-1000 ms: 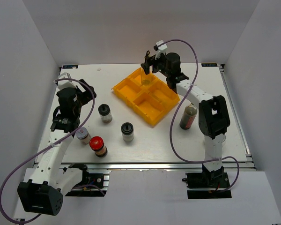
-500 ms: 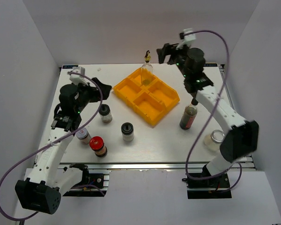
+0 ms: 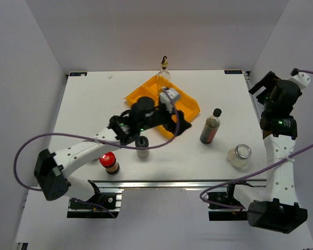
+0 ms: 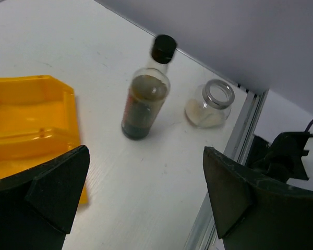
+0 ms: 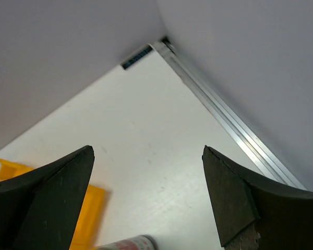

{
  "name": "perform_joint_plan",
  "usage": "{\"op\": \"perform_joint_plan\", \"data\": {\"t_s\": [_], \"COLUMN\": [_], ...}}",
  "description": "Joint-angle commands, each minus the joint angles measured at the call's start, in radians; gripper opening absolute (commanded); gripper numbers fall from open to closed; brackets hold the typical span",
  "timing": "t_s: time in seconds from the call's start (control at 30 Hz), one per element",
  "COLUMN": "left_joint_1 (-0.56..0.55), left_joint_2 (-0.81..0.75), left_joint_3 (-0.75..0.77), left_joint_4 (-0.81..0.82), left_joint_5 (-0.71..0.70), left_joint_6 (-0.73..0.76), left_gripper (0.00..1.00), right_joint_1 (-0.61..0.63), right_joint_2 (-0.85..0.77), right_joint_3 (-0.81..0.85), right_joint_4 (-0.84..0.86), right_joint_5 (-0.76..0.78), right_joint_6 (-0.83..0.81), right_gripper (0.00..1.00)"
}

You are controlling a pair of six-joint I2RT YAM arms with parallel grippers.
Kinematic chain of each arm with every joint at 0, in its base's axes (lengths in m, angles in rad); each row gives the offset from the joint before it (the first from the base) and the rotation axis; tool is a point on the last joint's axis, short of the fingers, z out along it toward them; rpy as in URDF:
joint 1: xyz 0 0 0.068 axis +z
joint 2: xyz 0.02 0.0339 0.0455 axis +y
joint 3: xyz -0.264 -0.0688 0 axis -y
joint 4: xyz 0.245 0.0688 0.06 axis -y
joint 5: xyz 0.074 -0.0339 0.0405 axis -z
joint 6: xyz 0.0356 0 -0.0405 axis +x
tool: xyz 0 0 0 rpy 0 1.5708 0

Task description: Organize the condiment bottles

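A tall clear gold-spouted bottle [image 3: 164,73] stands in the far compartment of the yellow tray [image 3: 190,105]. A dark-brown black-capped bottle [image 3: 211,127] stands right of the tray, with a silver-lidded jar [image 3: 240,155] nearer the front. The left wrist view shows that dark bottle [image 4: 145,99] and jar [image 4: 211,104] ahead of my left gripper [image 4: 146,151]. My left gripper [image 3: 181,124] hangs open and empty over the tray's near right corner. Against the table's right edge, my right gripper [image 3: 258,86] is raised, open and empty. A black-lidded jar [image 3: 142,146] and a red-lidded jar [image 3: 109,162] stand near the front left.
My left arm [image 3: 94,143] stretches across the front left of the table and hides what lies under it. The aluminium rail [image 4: 235,156] of the right edge runs to the right of the silver-lidded jar. The right wrist view shows the back right corner [image 5: 161,44] and the tray's corner [image 5: 88,213].
My right gripper let go of the gold-spouted bottle and drew back from the tray to the right edge. My left arm swung from the left side across to the tray's near corner.
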Motion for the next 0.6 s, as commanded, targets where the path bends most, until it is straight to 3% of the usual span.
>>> {"op": "perform_joint_plan", "data": {"t_s": [0.0,0.17,0.57], "left_joint_1": [-0.134,-0.186,-0.218], "left_joint_2": [0.097,0.281,0.554], "left_joint_3": [0.089,0.245,0.480], "left_joint_4": [0.020,0.035,0.112], "left_joint_5": [-0.124,-0.258,-0.324], "left_joint_6": [0.140,0.180,0.236], "left_gripper": [0.98,0.98,0.98], "right_joint_1": [-0.109,-0.160,-0.163], "right_joint_2": [-0.008,-0.043,-0.126], "right_joint_3": [-0.046,-0.088,-0.128], "right_joint_4": [-0.109,-0.119,-0.117], "right_joint_5": [-0.173,-0.283,-0.214], "right_joint_6": [0.003,-0.015,-0.034], "right_gripper": [0.89,0.89,0.89]}}
